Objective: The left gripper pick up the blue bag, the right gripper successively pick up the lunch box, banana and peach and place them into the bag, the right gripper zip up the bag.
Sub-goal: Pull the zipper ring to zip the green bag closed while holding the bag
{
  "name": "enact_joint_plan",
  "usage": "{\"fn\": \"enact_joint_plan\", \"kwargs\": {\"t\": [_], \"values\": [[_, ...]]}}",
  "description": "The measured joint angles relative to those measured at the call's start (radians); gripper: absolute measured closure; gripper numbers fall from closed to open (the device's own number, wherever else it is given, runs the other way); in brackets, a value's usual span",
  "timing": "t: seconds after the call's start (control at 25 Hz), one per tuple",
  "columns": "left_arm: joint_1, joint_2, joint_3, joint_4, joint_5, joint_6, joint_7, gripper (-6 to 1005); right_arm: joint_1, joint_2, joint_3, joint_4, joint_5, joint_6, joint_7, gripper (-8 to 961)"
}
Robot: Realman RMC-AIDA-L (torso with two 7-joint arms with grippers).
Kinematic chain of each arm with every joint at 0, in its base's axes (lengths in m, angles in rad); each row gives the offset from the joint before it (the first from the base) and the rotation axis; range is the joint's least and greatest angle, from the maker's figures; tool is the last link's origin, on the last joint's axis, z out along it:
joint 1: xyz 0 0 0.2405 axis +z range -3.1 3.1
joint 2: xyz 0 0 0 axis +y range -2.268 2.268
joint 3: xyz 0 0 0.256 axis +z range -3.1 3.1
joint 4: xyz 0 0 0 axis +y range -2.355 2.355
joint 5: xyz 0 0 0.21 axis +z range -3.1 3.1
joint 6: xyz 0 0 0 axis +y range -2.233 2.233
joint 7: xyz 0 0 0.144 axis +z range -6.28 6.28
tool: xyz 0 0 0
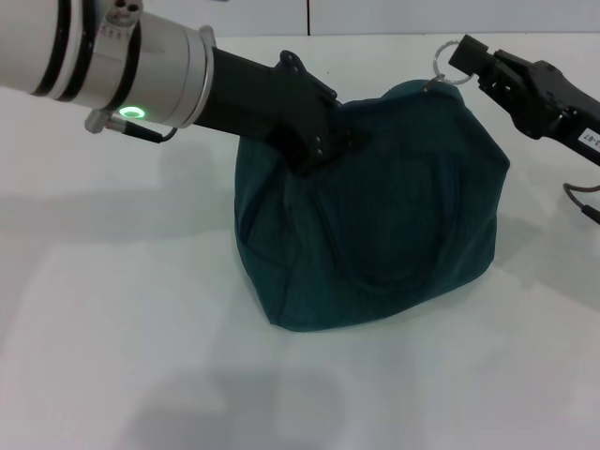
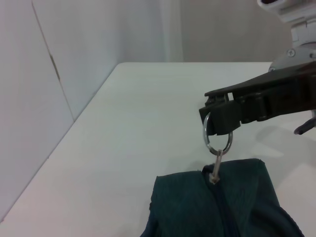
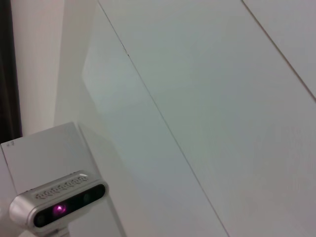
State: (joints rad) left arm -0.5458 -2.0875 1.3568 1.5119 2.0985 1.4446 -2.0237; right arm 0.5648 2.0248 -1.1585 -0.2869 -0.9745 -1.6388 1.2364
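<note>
1. The blue bag (image 1: 375,225) sits on the white table (image 1: 112,309), centre-right in the head view. It bulges, and no lunch box, banana or peach shows outside it.
2. The zipper (image 2: 217,207) looks run along the top seam, with its slider at the end nearest the right arm. I judge this to be the closing stretch of the zip-up step.
3. The right gripper (image 2: 220,123) is off the bag's top right corner, pinched closed on the metal ring pull (image 2: 217,137). The ring hangs from its tips with the tab straight below it, meeting the seam.
4. The left gripper (image 1: 330,142) is at the bag's top left shoulder, pressed into the fabric. Its tips are buried in folds, so I can't tell whether it is clamped.
5. Handling, as a judgement: the fabric is soft and slumps, with no rigid edge, and it will follow any pull. It needs an anchor opposite the zip direction, which is where the left gripper sits.
6. The ring is thin, smooth metal and could pivot or slip out of the tips. Best hold is across the wire, pulling in line with the seam.
7. Loaded weight is unknown. The base spreads flat, so it looks stable.
</note>
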Motion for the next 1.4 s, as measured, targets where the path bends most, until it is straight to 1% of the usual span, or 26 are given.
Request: {"fn": "enact_joint_plan", "kwargs": {"t": [0.12,0.24,0.28,0.44,0.6,0.68,0.96,1.4], "values": [[-0.002,0.000,0.001,0.000,-0.001,0.004,0.001,862,-0.003,0.000,0.000,0.001,0.009,0.012,0.000,945],[-0.001,0.001,0.001,0.003,-0.017,0.007,0.006,881,-0.005,-0.003,0.002,0.022,0.034,0.026,0.000,945],[0.004,0.002,-0.002,0.007,-0.041,0.012,0.017,888,-0.008,-0.005,0.004,0.033,0.043,0.030,0.000,945],[0.029,0.005,-0.034,0.021,-0.131,0.035,0.057,914,-0.042,-0.010,0.007,0.050,0.082,0.063,0.000,945],[0.033,0.005,-0.067,0.022,-0.178,0.063,0.076,941,-0.086,-0.011,0.017,0.052,0.098,0.129,0.006,945],[0.034,0.005,-0.073,0.017,-0.195,0.066,0.084,954,-0.096,-0.011,0.018,0.054,0.101,0.160,0.012,945],[0.035,0.003,-0.070,0.014,-0.206,0.067,0.100,957,-0.094,-0.011,0.018,0.074,0.101,0.175,0.014,939],[0.066,0.004,-0.074,0.005,-0.270,0.066,0.145,958,-0.088,-0.011,0.007,0.076,0.090,0.234,0.027,903]]}}
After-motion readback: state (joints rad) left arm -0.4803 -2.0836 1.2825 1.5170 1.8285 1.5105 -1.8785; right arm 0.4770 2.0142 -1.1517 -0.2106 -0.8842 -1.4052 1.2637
